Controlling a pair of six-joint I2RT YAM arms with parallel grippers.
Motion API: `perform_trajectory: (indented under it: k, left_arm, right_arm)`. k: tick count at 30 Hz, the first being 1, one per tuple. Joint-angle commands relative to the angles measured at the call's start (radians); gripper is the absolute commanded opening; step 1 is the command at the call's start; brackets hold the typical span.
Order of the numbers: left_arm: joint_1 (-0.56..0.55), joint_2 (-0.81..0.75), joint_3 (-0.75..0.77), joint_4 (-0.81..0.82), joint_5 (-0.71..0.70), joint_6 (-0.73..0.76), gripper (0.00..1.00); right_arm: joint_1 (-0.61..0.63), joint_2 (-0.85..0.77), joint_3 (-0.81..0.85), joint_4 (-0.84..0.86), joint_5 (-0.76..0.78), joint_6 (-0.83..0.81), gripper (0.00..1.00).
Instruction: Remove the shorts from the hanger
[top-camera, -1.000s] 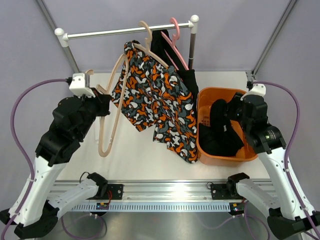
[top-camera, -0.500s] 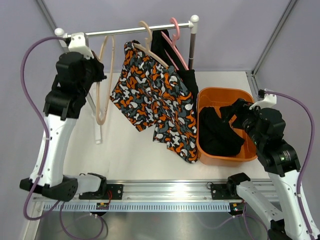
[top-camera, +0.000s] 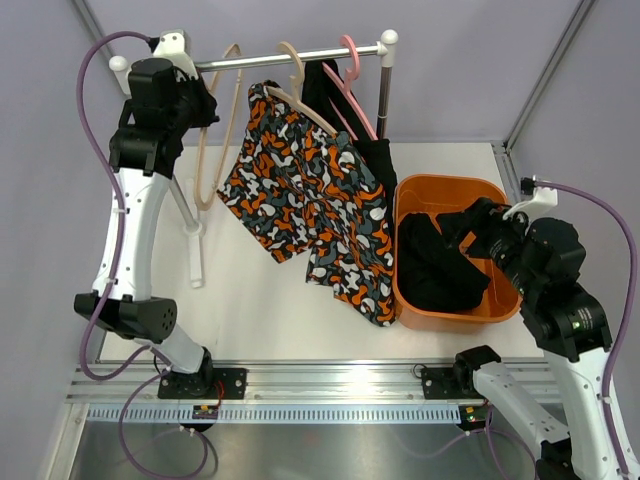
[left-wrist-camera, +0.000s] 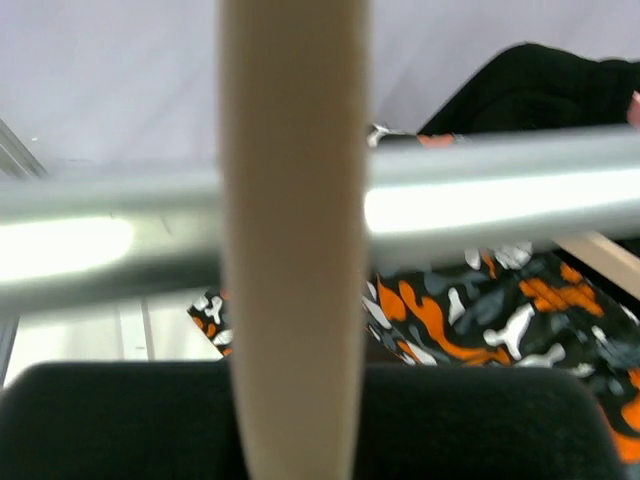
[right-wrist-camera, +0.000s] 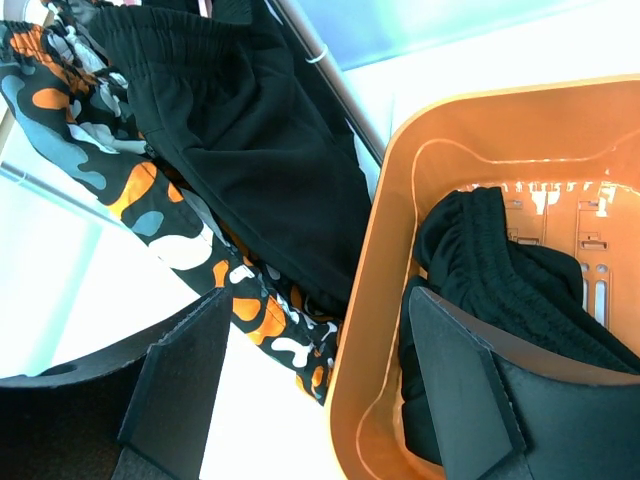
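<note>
Left gripper (top-camera: 205, 103) is up at the far left end of the rail (top-camera: 265, 59), closed on an empty beige hanger (left-wrist-camera: 292, 250). In the left wrist view the hanger crosses upright in front of the rail. Cannot tell if its hook sits on the rail.

Right gripper (right-wrist-camera: 318, 310) is open, fingers wide apart, nothing between them. It hovers over the orange basket (top-camera: 445, 181) on the right side of the table (top-camera: 270, 300).

Patterned shorts (top-camera: 310, 215) hang from a wooden hanger (top-camera: 300, 105) at mid rail, draping down toward the near right, with the lower hem just beside the basket's left wall. Hanging black shorts (top-camera: 378, 160) are on a pink hanger (top-camera: 352, 60) further right on the rail, partly behind the patterned pair and touching it. Loose black shorts (top-camera: 435, 265) lie bunched inside the basket, off any hanger, under the right gripper. The fingers do not touch the cloth.
</note>
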Motion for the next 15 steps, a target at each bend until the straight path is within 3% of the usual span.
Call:
perform_trajectory:
  k: [1, 10, 15]
  left_arm:
    - [0.021, 0.034, 0.076, 0.021, 0.034, 0.01, 0.0]
    - [0.029, 0.044, -0.028, 0.02, 0.028, 0.001, 0.04]
    - [0.029, -0.03, -0.14, 0.066, -0.013, -0.014, 0.21]
  right_arm:
    - [-0.004, 0.024, 0.035, 0.016, -0.039, -0.032, 0.8]
    - [-0.004, 0.038, 0.03, 0.025, -0.057, -0.041, 0.81]
    - [-0.004, 0.041, 0.03, 0.012, -0.055, -0.049, 0.81]
